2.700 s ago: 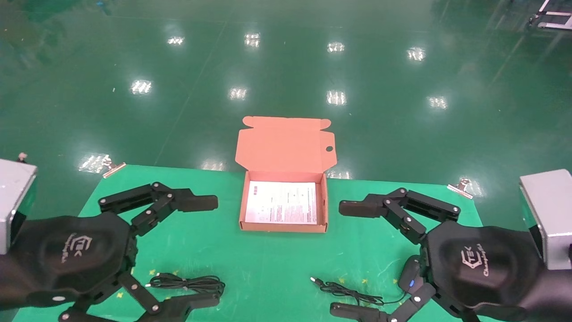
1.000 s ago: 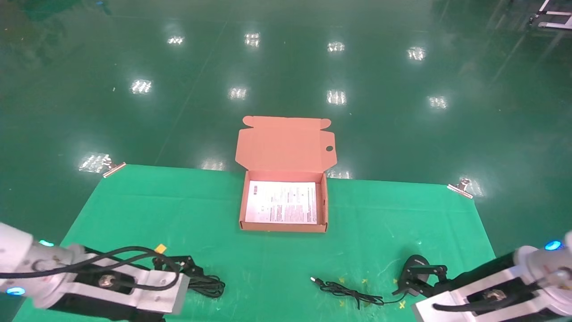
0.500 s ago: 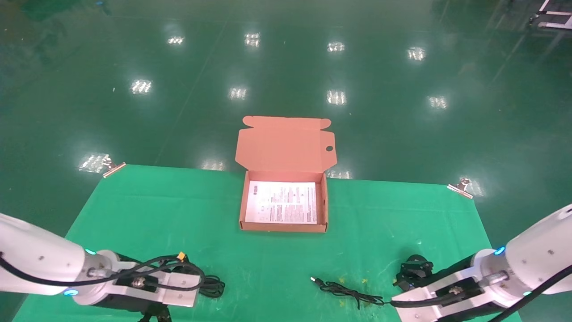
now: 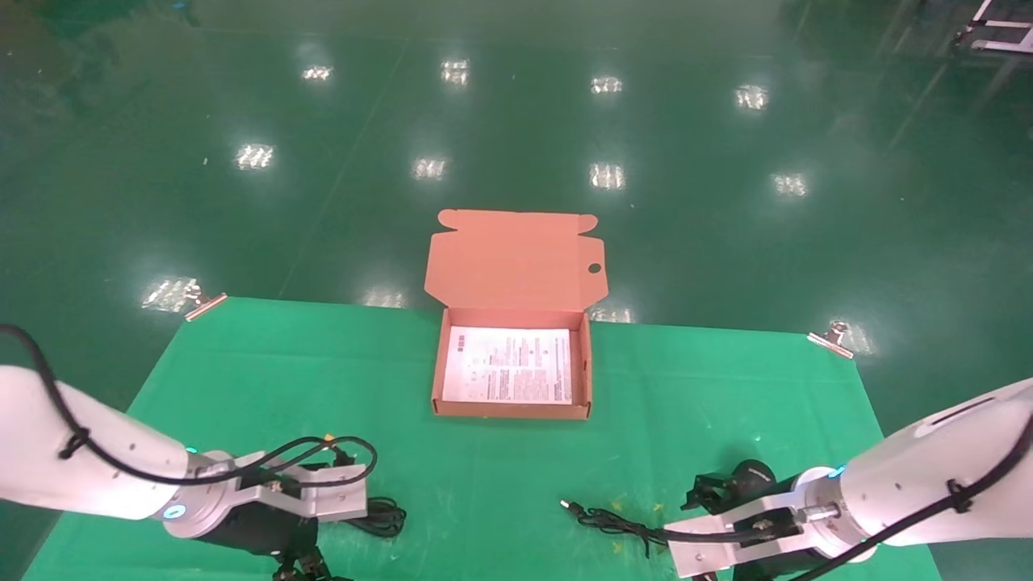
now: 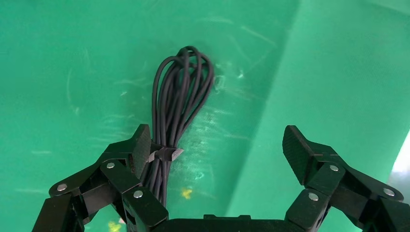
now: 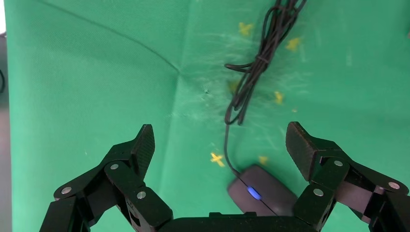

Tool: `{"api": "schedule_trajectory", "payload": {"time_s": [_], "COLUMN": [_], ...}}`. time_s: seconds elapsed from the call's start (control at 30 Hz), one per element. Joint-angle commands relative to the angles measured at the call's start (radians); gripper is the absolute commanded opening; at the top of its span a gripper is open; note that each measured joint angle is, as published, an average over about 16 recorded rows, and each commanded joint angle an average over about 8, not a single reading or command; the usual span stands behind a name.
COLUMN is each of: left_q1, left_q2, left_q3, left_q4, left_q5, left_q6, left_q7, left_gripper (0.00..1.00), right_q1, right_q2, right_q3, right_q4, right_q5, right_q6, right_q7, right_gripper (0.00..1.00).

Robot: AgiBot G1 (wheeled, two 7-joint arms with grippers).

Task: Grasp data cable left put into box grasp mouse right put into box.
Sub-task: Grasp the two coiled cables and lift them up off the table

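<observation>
One green mat (image 4: 242,363) — scuffed, clipped (image 4: 831,339) — over glossy green floor (image 4: 726,161).

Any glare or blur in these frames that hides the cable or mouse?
Head view: bright lamp reflections on the glossy floor, none on the mat. Left wrist view: cable crisp. Right wrist view: mouse slightly smeared, its cord sharp.

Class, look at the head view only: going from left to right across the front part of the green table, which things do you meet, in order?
Left gripper → data cable → mouse cord → mouse. The box sits farther back, between the cable and the cord.
</observation>
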Motion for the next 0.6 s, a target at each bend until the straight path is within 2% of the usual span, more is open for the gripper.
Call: {"api": "schedule_trajectory", "payload": {"time_s": [0.03,0.37,0.6], "left_q1": [-0.007,-0.048,-0.064], "left_q2": [0.020,0.080,0.102], "left_q3": [-0.001,0.000,0.005], "left_q4": [0.061,0.281,0.354], "left_q5": [-0.002,0.007,0.022], "left_q6": [-0.011,-0.071,-0.131], "left_q7": [0.008,0.118,0.214], "left_gripper": [1.00,1.00,1.00], "right_q1": [-0.006,-0.003,0.001], "right_q2": [-0.017,-0.113,-0.170], "right_q3": [0.000,-0.001,0.000], "right_q4": [-0.036,-0.224,-0.336], "right_q5": [0.001,0.012,0.029], "right_q6": [0.014,0.066,0.084], "right_q7": [-0.006,-0.106,-0.174], "right_gripper": [1.00,1.00,1.00]}}
